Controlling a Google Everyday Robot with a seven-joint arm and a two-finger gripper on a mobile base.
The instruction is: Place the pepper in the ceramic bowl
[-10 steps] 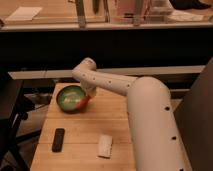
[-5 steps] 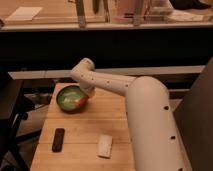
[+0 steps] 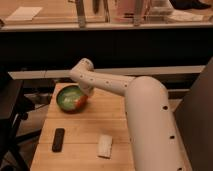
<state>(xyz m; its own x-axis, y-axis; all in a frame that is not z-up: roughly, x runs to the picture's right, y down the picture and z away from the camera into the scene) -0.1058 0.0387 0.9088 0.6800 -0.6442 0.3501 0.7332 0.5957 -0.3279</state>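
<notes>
The green ceramic bowl sits on the far left part of the wooden table. The small orange-red pepper shows inside the bowl at its right side, just below the gripper. My gripper hangs over the bowl's right rim at the end of the white arm. The wrist hides how the gripper meets the pepper.
A black remote-like bar lies at the front left of the table. A white rectangular block lies at the front middle. The arm's large white body covers the table's right side. A dark chair stands to the left.
The gripper and the pepper have shifted slightly left, from the bowl's right rim to over the inside of the bowl.
</notes>
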